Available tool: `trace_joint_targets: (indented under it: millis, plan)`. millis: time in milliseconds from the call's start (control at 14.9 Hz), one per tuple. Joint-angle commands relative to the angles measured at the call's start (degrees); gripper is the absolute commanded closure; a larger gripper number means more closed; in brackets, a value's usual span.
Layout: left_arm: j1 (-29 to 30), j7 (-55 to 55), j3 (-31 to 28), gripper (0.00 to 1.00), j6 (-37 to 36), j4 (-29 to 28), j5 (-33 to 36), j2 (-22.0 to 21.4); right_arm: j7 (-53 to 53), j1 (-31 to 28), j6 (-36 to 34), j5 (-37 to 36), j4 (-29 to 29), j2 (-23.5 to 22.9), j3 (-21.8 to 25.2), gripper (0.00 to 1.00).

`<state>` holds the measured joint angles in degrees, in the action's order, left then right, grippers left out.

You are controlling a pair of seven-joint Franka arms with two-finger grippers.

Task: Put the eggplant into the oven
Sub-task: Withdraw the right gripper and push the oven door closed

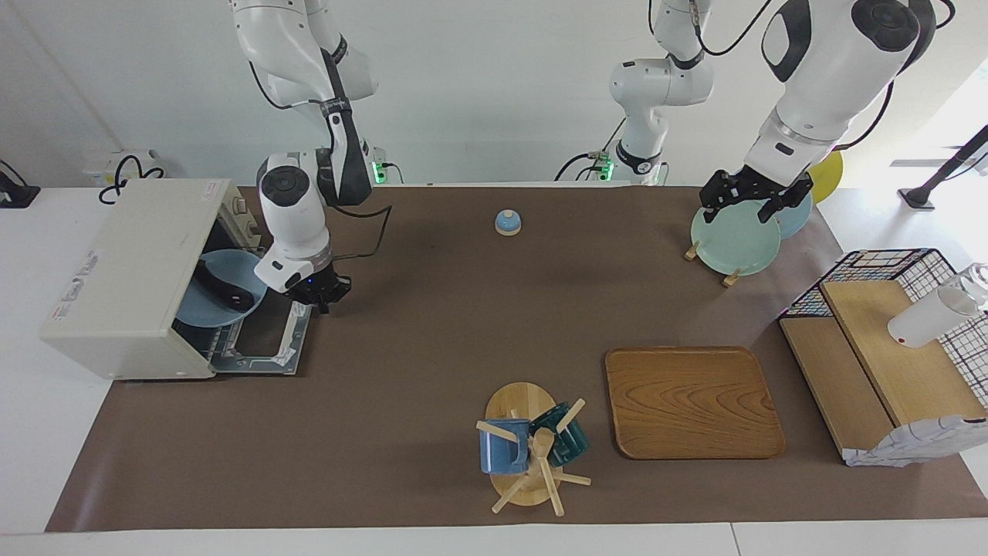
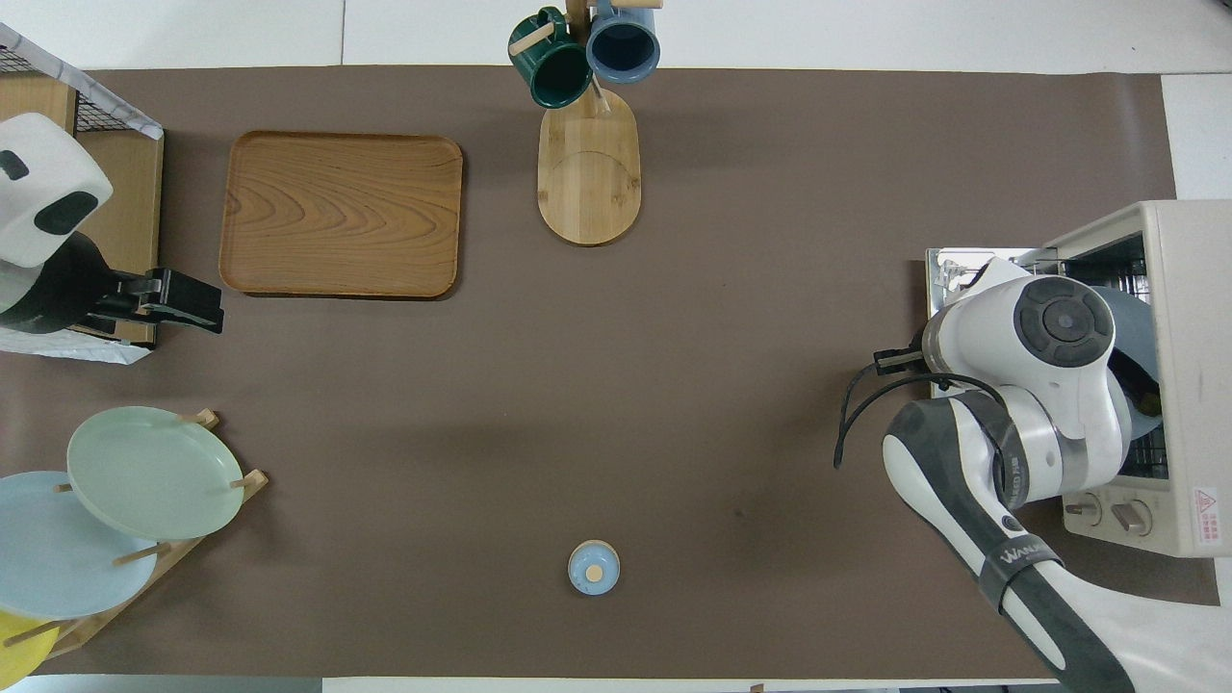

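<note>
The cream-white oven (image 1: 131,262) stands at the right arm's end of the table, its drop-down door (image 1: 270,324) open flat. Inside it a blue plate (image 1: 231,266) rests on the rack, and the dark eggplant (image 1: 225,292) lies on that plate. My right gripper (image 1: 323,297) is shut and empty, just outside the oven at the door's outer edge, toward the table's middle. In the overhead view the right arm covers most of the oven (image 2: 1189,289) mouth and the eggplant is partly hidden. My left gripper (image 1: 752,202) waits high beside the wire-and-wood shelf.
A plate rack (image 1: 733,239) with green and blue plates stands at the left arm's end. A small blue bell (image 1: 507,222) sits near the robots. A wooden tray (image 1: 691,401), a mug tree (image 1: 532,448) and a wire-and-wood shelf (image 1: 888,347) lie farther out.
</note>
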<state>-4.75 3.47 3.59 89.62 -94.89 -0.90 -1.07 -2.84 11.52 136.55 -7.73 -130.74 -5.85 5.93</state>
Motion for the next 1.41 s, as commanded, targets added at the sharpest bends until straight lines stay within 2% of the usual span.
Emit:
trace_joint_targets:
  millis: [0, 402, 535, 669, 870, 1004, 1138, 1339]
  plan:
    - [0.70, -0.39, 0.36, 0.00, -0.59, -0.65, 0.46, -1.13, 0.11, -0.53, 1.44, -0.09, -0.74, -0.65, -0.13, 0.95]
    - [0.62, -0.39, 0.36, 0.00, -0.59, -0.65, 0.46, -1.13, 0.20, -2.29, 0.30, -5.70, -0.74, -0.48, -0.04, 0.95]
    - [0.62, -0.39, 0.36, 0.00, -0.59, -0.56, 0.55, -1.13, 0.29, -2.29, -1.11, -10.79, -0.22, -0.47, -0.04, 0.95]
    - [0.62, -0.39, 0.36, 0.00, -0.59, -0.65, 0.46, -1.04, 0.55, -2.55, -5.04, -13.97, 3.45, -1.00, -0.12, 0.95]
    - [0.62, -0.39, 0.36, 0.00, -0.59, -0.65, 0.55, -1.13, 6.41, -2.72, -13.13, -13.98, 11.10, -2.14, -0.21, 0.95]
    - [0.62, -0.39, 0.36, 0.00, -0.59, -0.65, 0.46, -1.04, 11.26, -4.82, -17.53, -13.19, 15.58, -1.88, -0.12, 0.95]
    - [0.62, -0.39, 0.36, 0.00, -0.59, -0.65, 0.46, -1.04, 13.02, -6.50, -22.18, -11.79, 18.66, -1.36, -0.21, 0.95]
    - [0.62, -0.39, 0.36, 0.00, -0.59, -0.65, 0.46, -1.13, 16.10, -8.26, -25.80, -9.85, 19.73, 0.75, -0.04, 0.95]
